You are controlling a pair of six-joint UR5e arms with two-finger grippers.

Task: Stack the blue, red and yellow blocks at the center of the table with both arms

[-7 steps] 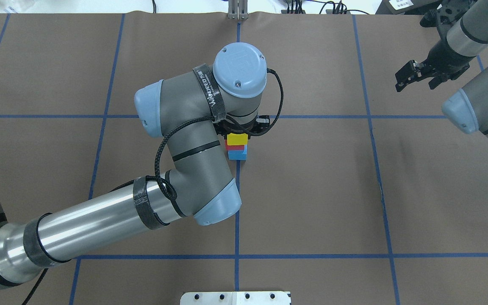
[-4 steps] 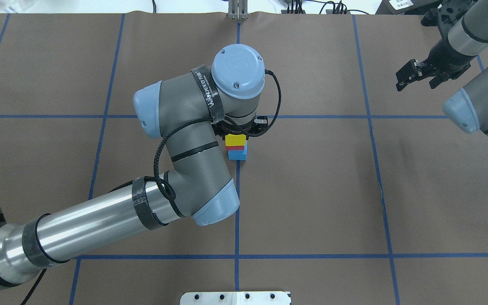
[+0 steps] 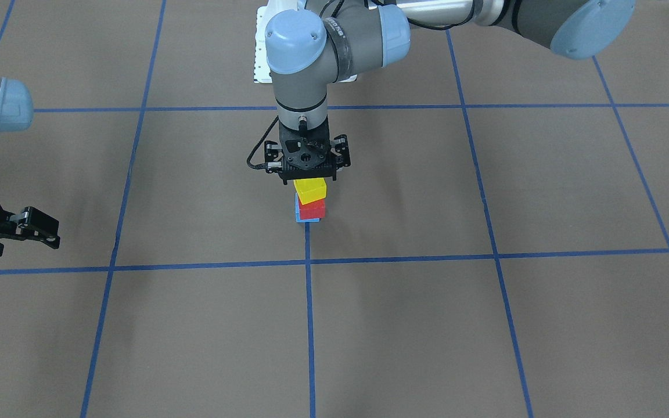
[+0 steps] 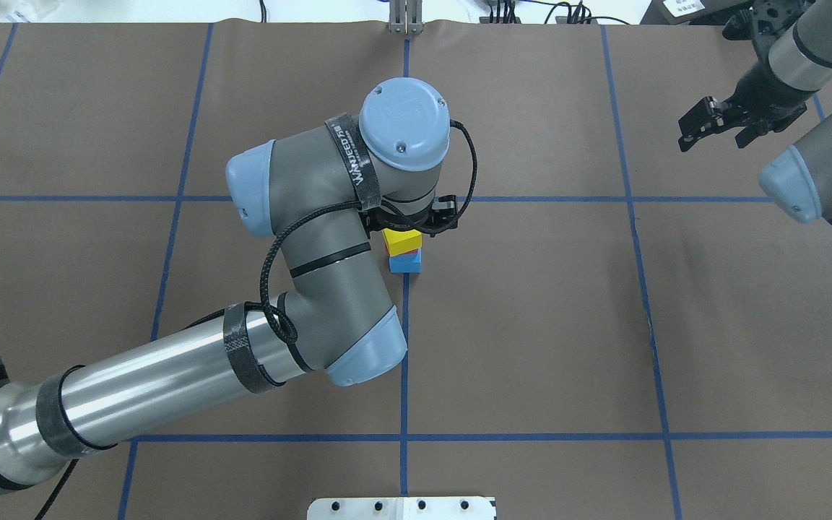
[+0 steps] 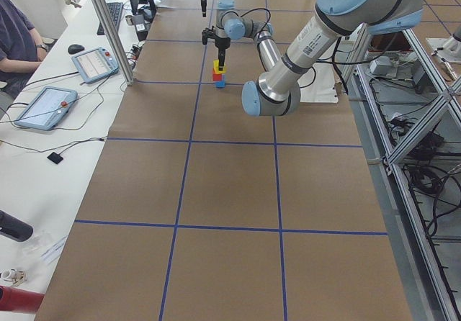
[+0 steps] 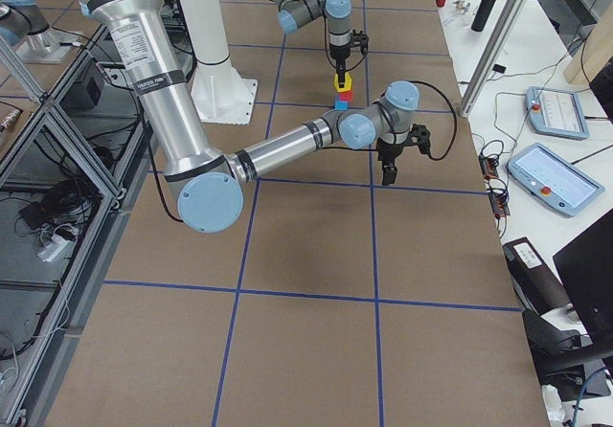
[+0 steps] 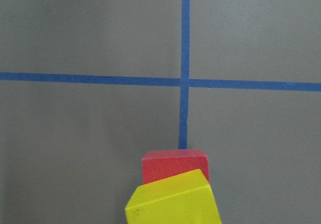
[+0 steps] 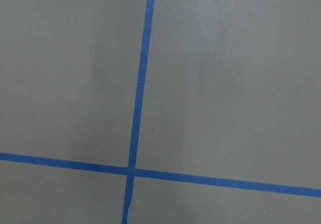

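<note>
Exterior front-facing view: three blocks stacked on the counter (image 3: 485,325) just above frame centre, left jaws directly over them.
Yellow block (image 3: 310,190) sits skewed on red block (image 3: 312,210), blue block (image 3: 298,215) beneath; left jaws are open just above the yellow top, not clamping it. Right jaws, at the frame's left edge, stand spread apart.

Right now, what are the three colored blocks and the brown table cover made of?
The yellow block, red block and blue block look like plastic or painted wood. They have even color, crisp edges and a slight sheen, but I cannot tell which it is. The table cover looks like matte brown paper, smooth and dull. Its blue lines seem to be tape.
</note>
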